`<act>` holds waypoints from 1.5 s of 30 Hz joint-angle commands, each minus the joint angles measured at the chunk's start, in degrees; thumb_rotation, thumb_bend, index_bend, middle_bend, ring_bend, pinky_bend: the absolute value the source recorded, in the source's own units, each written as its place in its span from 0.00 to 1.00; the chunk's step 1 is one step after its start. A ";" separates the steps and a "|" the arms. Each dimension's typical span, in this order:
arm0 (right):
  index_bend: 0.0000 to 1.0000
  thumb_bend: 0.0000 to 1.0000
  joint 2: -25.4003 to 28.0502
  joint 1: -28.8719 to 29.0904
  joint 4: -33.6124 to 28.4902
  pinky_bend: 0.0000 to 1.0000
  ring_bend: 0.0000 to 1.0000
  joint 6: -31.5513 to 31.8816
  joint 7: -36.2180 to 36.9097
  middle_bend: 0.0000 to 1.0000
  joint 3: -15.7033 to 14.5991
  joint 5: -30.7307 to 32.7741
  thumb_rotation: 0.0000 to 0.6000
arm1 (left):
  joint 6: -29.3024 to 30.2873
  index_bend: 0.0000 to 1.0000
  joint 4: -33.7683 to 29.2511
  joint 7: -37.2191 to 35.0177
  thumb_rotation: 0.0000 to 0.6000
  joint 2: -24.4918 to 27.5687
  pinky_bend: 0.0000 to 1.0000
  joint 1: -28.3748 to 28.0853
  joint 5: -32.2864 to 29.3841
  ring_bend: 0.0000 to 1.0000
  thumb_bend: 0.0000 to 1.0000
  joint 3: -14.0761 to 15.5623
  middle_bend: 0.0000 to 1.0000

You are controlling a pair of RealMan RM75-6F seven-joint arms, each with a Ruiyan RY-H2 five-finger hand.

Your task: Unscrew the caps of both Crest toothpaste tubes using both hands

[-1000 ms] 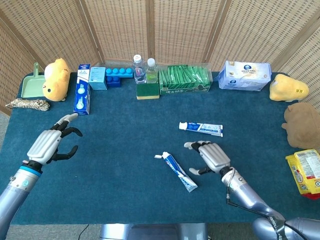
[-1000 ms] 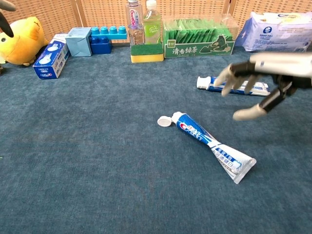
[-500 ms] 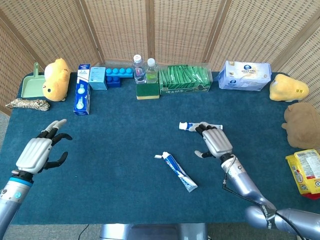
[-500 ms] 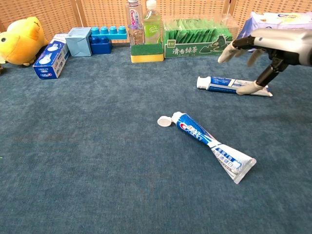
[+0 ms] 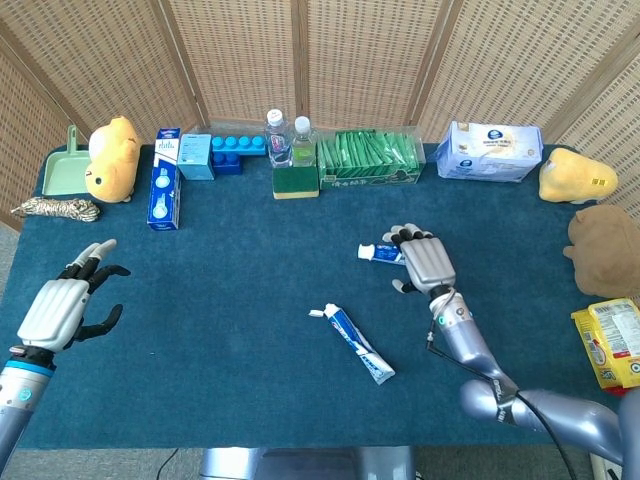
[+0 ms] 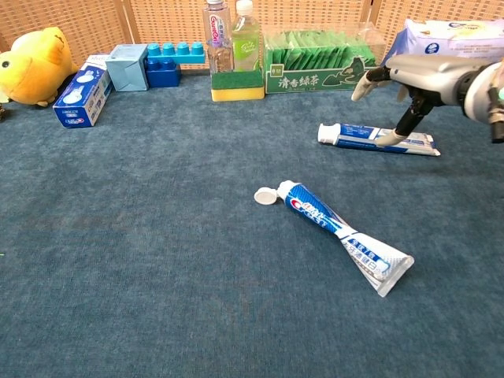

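Note:
Two Crest toothpaste tubes lie on the blue cloth. The far tube (image 5: 380, 253) (image 6: 358, 135) has its white cap on, pointing left. My right hand (image 5: 422, 260) (image 6: 425, 77) hovers over its tail end with fingers spread, and the thumb tip is in front of the tube. The near tube (image 5: 356, 341) (image 6: 335, 228) lies diagonally, with a loose white cap (image 5: 316, 313) (image 6: 267, 196) on the cloth beside its nozzle. My left hand (image 5: 60, 305) hangs at the front left with fingers apart and nothing in it, far from both tubes. The chest view does not show it.
Along the back stand a yellow plush (image 5: 110, 158), a blue-and-white box (image 5: 164, 190), blue blocks (image 5: 235, 150), two bottles behind a sponge (image 5: 292, 150), a green tea pack (image 5: 368, 160) and a tissue pack (image 5: 490, 152). Plush toys and a snack bag (image 5: 610, 345) sit at the right edge.
My right hand has moved from beside the near tube back to the far tube, and its thumb is now near it. My left hand has drawn back toward the front left.

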 commanded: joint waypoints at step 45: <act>0.28 0.23 -10.02 3.94 20.51 0.25 0.11 -3.10 -7.48 0.19 -1.41 1.83 1.00 | -1.88 0.25 -0.31 -2.24 1.00 1.36 0.15 1.53 0.93 0.00 0.39 -1.06 0.00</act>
